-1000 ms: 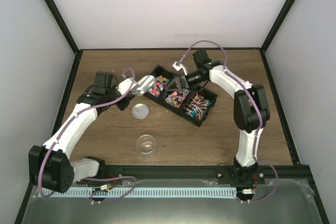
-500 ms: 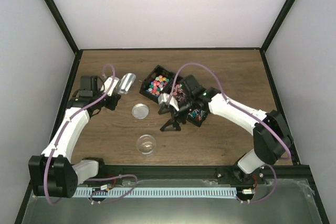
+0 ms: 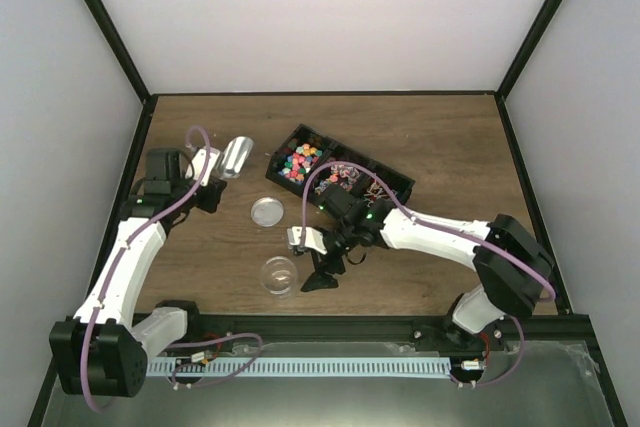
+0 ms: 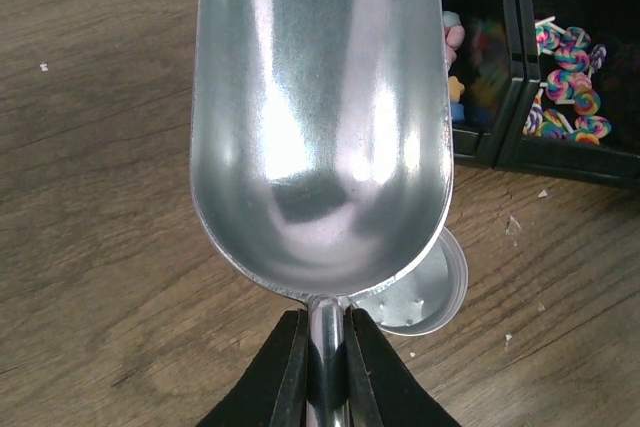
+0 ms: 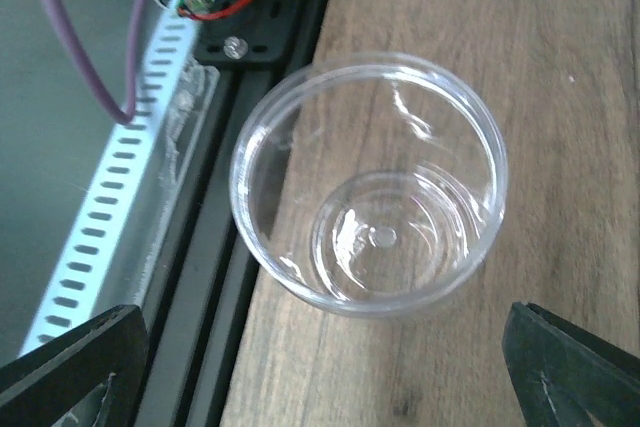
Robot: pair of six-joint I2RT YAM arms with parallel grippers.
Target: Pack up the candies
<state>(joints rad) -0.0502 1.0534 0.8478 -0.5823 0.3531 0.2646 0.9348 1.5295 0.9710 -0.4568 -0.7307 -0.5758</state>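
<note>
The candies (image 3: pixel 298 160) are small bright pieces in the black three-compartment tray (image 3: pixel 385 175); swirled lollipops (image 4: pixel 570 57) fill its middle bin. My left gripper (image 3: pixel 212 169) is shut on the handle of an empty metal scoop (image 3: pixel 238 157), left of the tray; the wrist view shows the fingers (image 4: pixel 290 367) clamping the scoop (image 4: pixel 320 117) by its handle. The clear round jar (image 3: pixel 279 275) stands empty near the front edge. My right gripper (image 3: pixel 318 267) is open wide, just right of the jar. In its wrist view the jar (image 5: pixel 370 182) lies beyond the spread fingertips (image 5: pixel 70 357).
The jar's clear lid (image 3: pixel 266 211) lies flat on the table between scoop and jar; it also shows under the scoop (image 4: pixel 430 292). The black rail and perforated strip (image 5: pixel 130 177) run along the table's near edge beside the jar.
My right arm has swung from over the tray down toward the front, stopping beside the jar. My left arm has drawn the scoop back leftward, away from the tray.
</note>
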